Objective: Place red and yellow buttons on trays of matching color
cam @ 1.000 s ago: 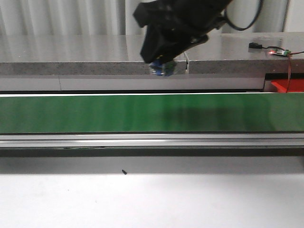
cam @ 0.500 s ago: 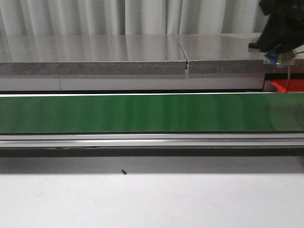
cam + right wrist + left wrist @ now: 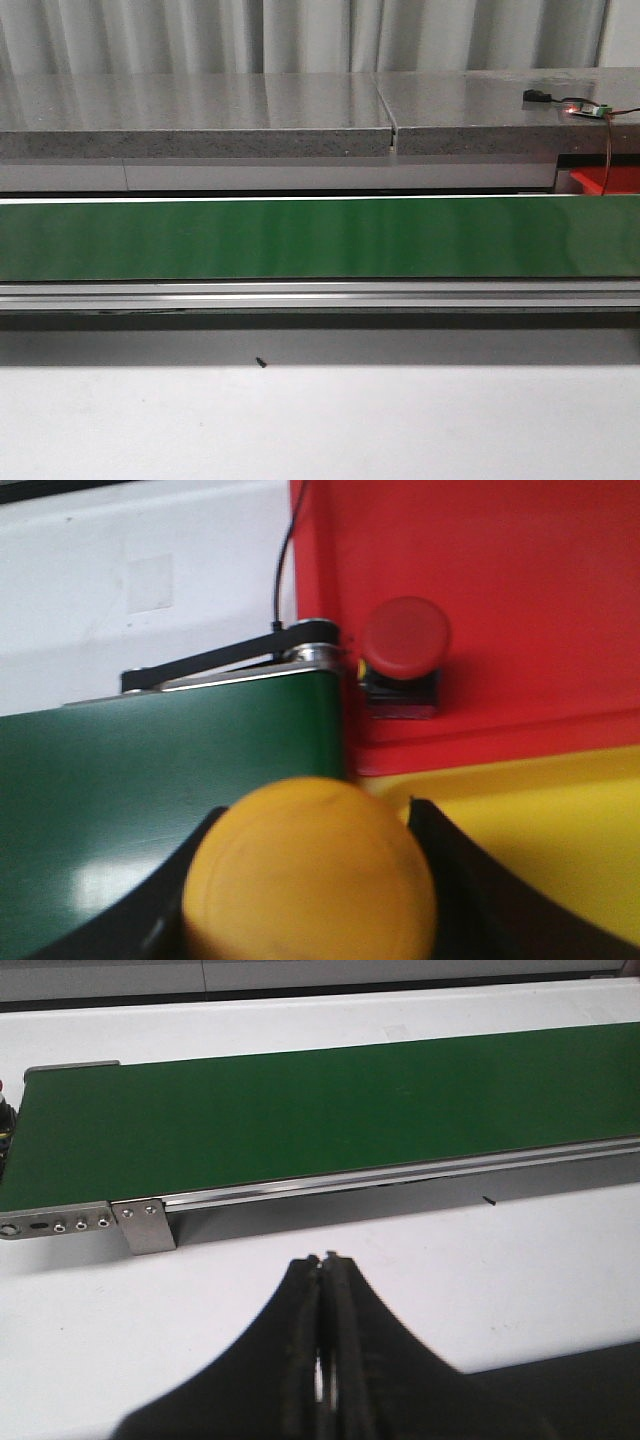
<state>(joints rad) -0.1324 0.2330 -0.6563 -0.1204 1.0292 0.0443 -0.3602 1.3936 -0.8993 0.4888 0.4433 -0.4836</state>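
The yellow button (image 3: 310, 870) sits clamped in my right gripper (image 3: 312, 880), its domed cap filling the space between the two dark fingers (image 3: 450, 880). The cap is smooth, orange-yellow and blurred; its lower part is cut off by the frame edge, and I cannot make out the base beneath it. Just beyond the gripper and to one side lies the yellow tray (image 3: 540, 840), only a corner of it visible. Beyond that is the red tray (image 3: 520, 580), its far limits also cut off. A red button (image 3: 404, 645) rests on the red tray close to its near edge, round red cap over a dark base, well apart from the button I hold. The end of the green conveyor belt (image 3: 150, 800) lies directly beside both trays, with a black cable (image 3: 285, 550) running away behind its end roller.

My left gripper (image 3: 325, 1350) is closed on nothing, fingers pressed together over the white bench (image 3: 300, 1250). Ahead of it the belt runs across with open bench surface between. A small dark speck (image 3: 488, 1200) lies on the bench near the belt's rail.

In the front view neither arm appears. Only a sliver of the red tray (image 3: 608, 181) shows at the belt's far end.
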